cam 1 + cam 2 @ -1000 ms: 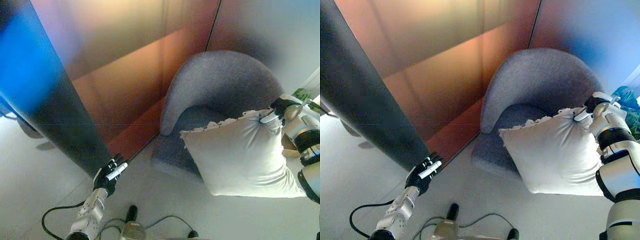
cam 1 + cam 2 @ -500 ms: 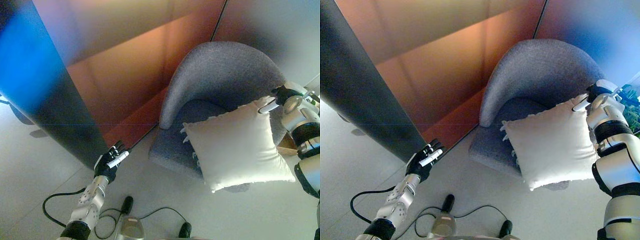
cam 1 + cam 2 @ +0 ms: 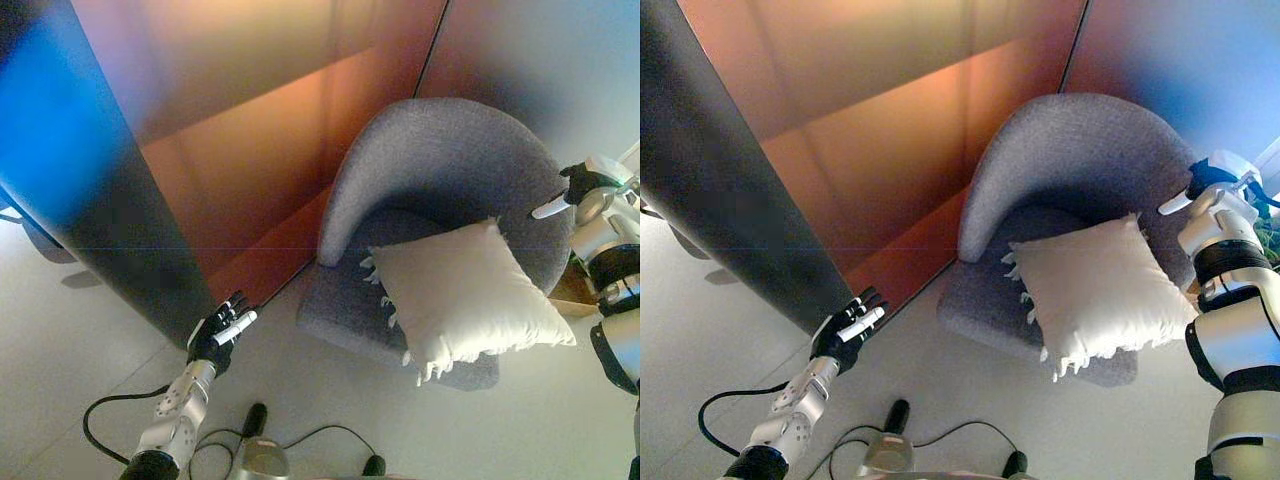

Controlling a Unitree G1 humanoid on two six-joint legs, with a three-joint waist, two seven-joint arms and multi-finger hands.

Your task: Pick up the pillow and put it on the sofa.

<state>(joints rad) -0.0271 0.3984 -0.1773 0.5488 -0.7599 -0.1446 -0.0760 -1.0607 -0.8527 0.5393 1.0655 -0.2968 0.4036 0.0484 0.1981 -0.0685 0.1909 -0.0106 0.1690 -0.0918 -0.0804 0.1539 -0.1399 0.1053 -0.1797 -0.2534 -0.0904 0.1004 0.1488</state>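
A white square pillow [image 3: 462, 296] with a fringed edge lies on the seat of the grey round-backed sofa chair [image 3: 440, 160], its lower corner hanging over the front edge. My right hand [image 3: 572, 192] is open beside the chair's right arm, above and to the right of the pillow, apart from it. My left hand [image 3: 218, 335] hangs open and empty low at the left, over the floor. The same scene shows in the right eye view, with the pillow [image 3: 1095, 290], right hand [image 3: 1193, 190] and left hand [image 3: 845, 330].
An orange-brown wall panel [image 3: 250, 150] stands behind and left of the chair. A dark slanted panel [image 3: 110, 240] stands at the left, close above my left hand. Pale floor [image 3: 320, 390] lies in front of the chair.
My right hand let go of the pillow's top corner and drew up and to the right. The pillow dropped onto the chair seat. My left hand stayed put.
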